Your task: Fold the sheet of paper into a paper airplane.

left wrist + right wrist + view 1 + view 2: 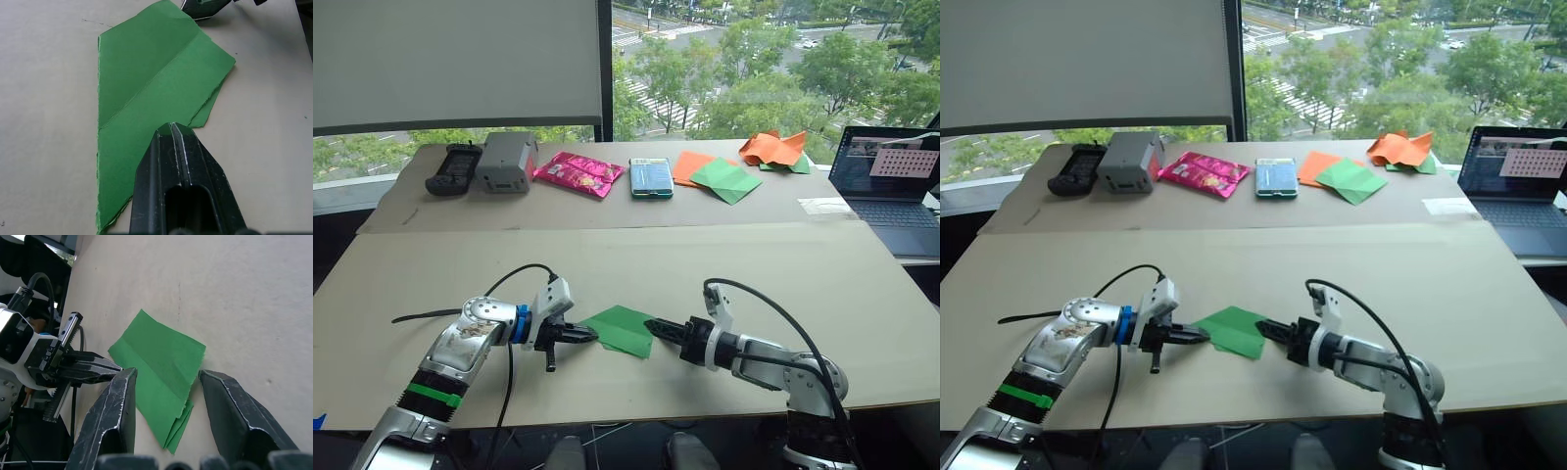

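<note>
From the head camera, the sheet of paper (623, 330) is seen lying folded on the near part of the table (724, 264), between the two grippers. The left gripper (585, 335) is laid at its left edge, the right gripper (653, 326) at its right edge.

In the left wrist view, the left gripper's fingers (178, 166) are pressed together over the green layers; whether the paper is pinched cannot be told.

In the right wrist view, the right gripper's fingers (117, 406) are partly open, and the paper's end is framed between them.
</note>
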Robot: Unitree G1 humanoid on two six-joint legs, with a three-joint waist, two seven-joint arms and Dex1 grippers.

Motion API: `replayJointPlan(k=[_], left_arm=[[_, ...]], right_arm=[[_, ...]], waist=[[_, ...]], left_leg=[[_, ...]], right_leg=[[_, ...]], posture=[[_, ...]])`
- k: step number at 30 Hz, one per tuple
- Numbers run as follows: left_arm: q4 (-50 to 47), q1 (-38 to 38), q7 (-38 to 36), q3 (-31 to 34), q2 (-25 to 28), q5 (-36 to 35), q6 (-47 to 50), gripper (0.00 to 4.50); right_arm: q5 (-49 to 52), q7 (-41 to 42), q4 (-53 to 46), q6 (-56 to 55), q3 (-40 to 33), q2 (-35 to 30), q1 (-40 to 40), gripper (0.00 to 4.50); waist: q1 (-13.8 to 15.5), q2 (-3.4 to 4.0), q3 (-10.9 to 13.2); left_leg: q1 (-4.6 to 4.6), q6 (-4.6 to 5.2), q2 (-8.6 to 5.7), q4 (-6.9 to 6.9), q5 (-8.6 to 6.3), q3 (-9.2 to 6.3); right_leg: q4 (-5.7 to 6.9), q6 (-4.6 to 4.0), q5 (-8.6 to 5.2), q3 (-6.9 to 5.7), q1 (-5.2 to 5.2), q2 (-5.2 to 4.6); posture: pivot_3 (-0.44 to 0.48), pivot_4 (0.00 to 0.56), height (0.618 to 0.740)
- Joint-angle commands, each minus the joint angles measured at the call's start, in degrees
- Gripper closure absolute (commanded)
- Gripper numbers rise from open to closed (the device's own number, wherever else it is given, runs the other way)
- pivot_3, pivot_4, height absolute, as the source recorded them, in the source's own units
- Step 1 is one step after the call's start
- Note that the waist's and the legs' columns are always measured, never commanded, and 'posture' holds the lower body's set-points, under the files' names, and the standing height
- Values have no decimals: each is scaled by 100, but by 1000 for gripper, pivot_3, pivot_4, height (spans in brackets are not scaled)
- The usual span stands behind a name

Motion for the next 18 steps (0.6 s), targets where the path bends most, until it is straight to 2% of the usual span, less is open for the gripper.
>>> replayJointPlan(k=[1,2,3,4,8,14,16,18], left_arm=[[-143,21,0,20,96,19,-36,4500],[-142,20,0,20,99,22,-39,4500],[-149,29,0,22,105,22,-42,4500],[-154,33,0,24,109,20,-40,4500],[-169,30,3,28,121,4,-32,4500],[-185,35,-5,28,141,-8,-29,4500],[-189,32,-7,33,145,-19,-16,4500],[-189,25,-7,38,144,-26,-3,4500]], right_arm=[[16,-39,-118,-110,47,47,-67,2205],[-6,-30,-103,-138,60,42,-78,2205],[-19,-26,-101,-159,73,39,-75,2708],[-23,-21,-89,-188,72,44,-69,2944],[-71,100,-118,-295,178,-29,3,4360],[-286,404,-302,-663,521,-249,133,4441],[-680,733,-565,-1119,990,-559,259,4441],[-1456,1137,-841,-2023,1687,-1002,438,4441]], waist=[[0,0,0],[0,0,0],[0,0,0],[-1,2,-1],[-1,-6,-10],[8,-6,-9],[12,-4,-9],[18,-3,-9]], left_leg=[[-1,0,0,0,0,0],[-1,0,0,0,0,0],[-2,0,0,0,0,0],[-7,0,0,0,0,0],[-14,1,0,-1,1,-1],[-18,-1,0,0,0,0],[-22,-1,0,0,-1,1],[-24,-1,0,1,-1,1]], right_leg=[[0,0,0,0,0,0],[0,0,0,0,0,0],[0,0,0,0,-1,0],[0,0,0,0,-7,0],[1,0,0,0,-13,1],[-3,-1,0,0,-16,-1],[-4,-1,0,0,-18,-2],[-4,-1,0,0,-20,-3]], posture=[[0,150,718],[0,150,718],[0,150,718],[0,150,718],[0,150,718],[0,150,718],[0,150,718],[0,150,718]])
